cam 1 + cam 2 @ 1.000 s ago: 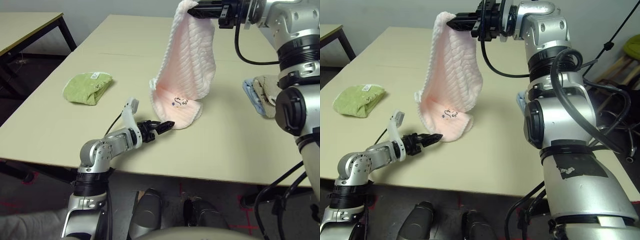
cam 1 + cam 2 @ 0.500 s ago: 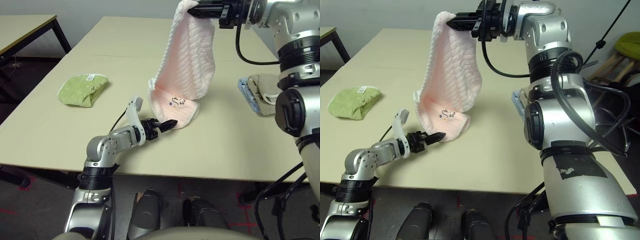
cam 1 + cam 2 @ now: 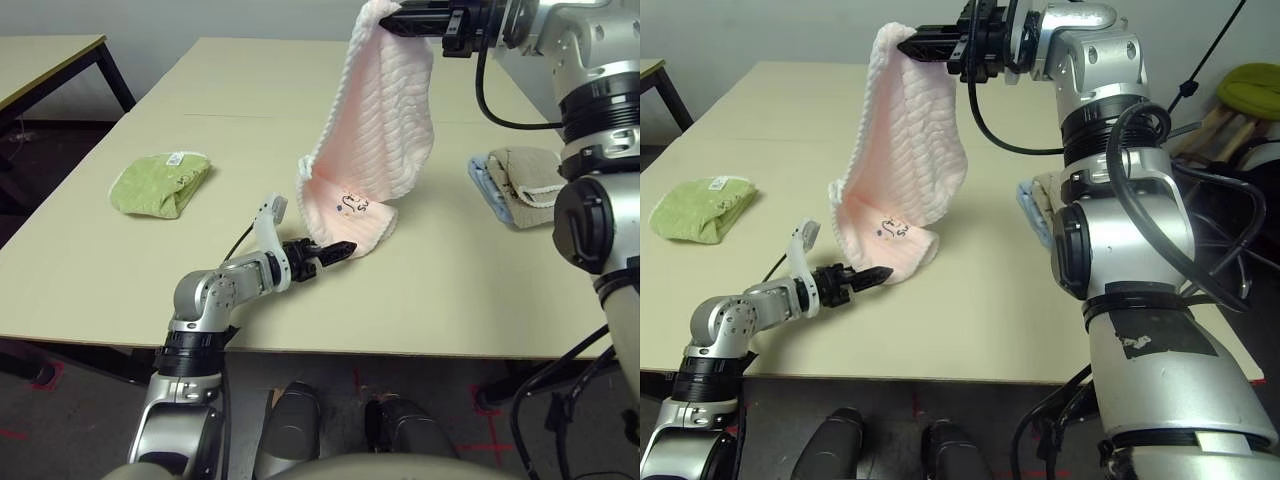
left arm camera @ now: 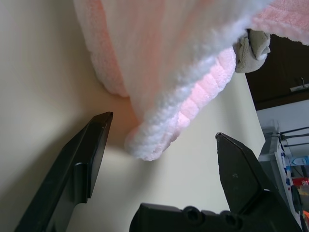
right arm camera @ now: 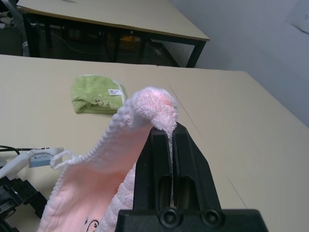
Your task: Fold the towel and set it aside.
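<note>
The pale pink towel (image 3: 380, 120) hangs by its top corner from my right gripper (image 3: 385, 18), which is shut on it high above the table. The towel's lower end rests on the tabletop with a black logo (image 3: 350, 205) showing. My left gripper (image 3: 340, 248) lies low over the table, open, right at the towel's bottom corner. In the left wrist view the two fingers (image 4: 87, 154) stand wide apart on either side of that white-edged corner (image 4: 159, 140), not touching it. The right wrist view has the towel (image 5: 145, 104) bunched over the closed fingers.
A light green towel (image 3: 160, 183) lies on the table's left part. Beige and blue folded towels (image 3: 515, 180) sit at the right, behind my right arm. The table's front edge (image 3: 400, 352) runs just below my left gripper. Another table (image 3: 50, 60) stands far left.
My left gripper has edged forward to the towel's lower corner. The right gripper keeps the towel held up in the same place. The head view has shifted slightly.
</note>
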